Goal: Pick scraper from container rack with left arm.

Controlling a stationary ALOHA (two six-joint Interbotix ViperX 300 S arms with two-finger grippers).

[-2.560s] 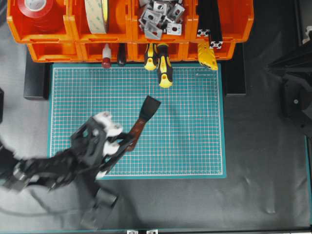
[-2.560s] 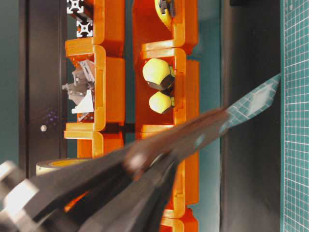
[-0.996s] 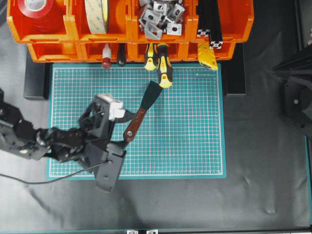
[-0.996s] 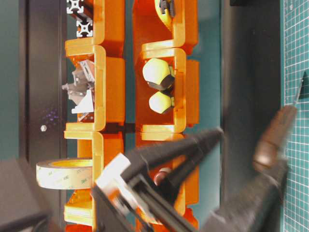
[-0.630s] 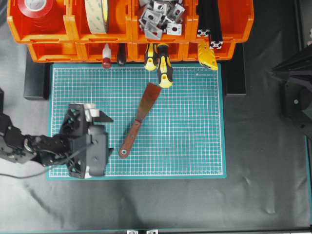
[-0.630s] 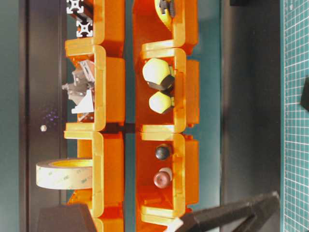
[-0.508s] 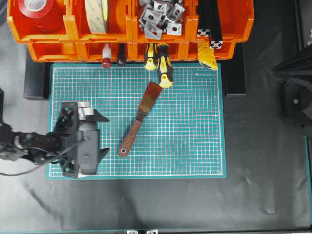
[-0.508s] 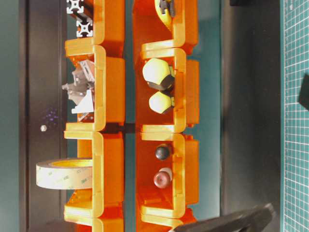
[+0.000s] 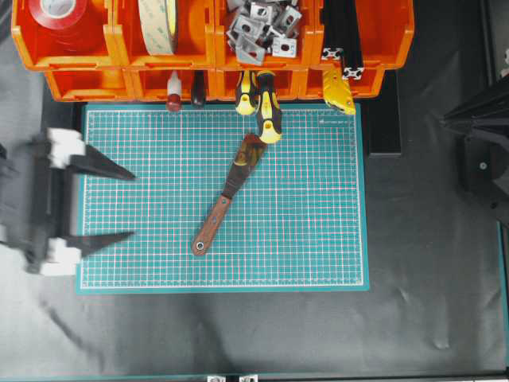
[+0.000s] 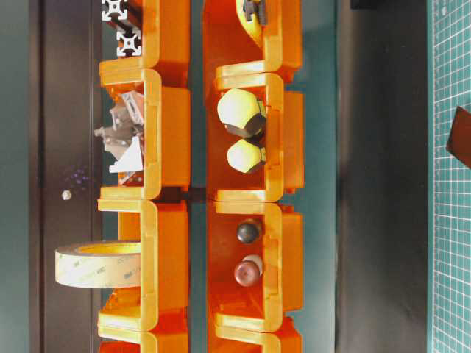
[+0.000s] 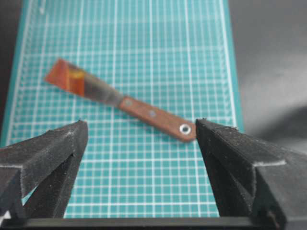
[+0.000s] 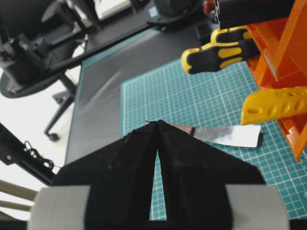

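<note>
Step in hand, as judged: the scraper point(image 9: 225, 193) is out of the container rack point(image 9: 199, 52) and lies free on the green gridded cutting mat point(image 9: 318, 239). The pick looks done and the release made; what remains is probably only clearing the left arm away.

Left gripper point(image 9: 111, 203): jaws wide apart, nothing between them. It hangs over the mat's edge. The scraper lies ahead of its fingertips and well apart from them, ringed handle end nearest, blade pointing off toward the rack. In the left wrist view the handle end sits close by the tip of one finger point(image 11: 240, 153), but no contact shows.

Right gripper point(image 12: 157, 125): fingers pressed together, empty, parked; the blade lies far from its tips.

Materials: handle of reddish-brown wood, riveted, with a metal-ringed hole at the end. Blade is flat, thin, trapezoid, shiny and reflective. Gripper fingers are black, wedge-shaped, matte and grainy. Rack bins are glossy orange plastic; yellow-and-black screwdrivers point(image 9: 267, 111) jut from one, their handles near the blade tip.
</note>
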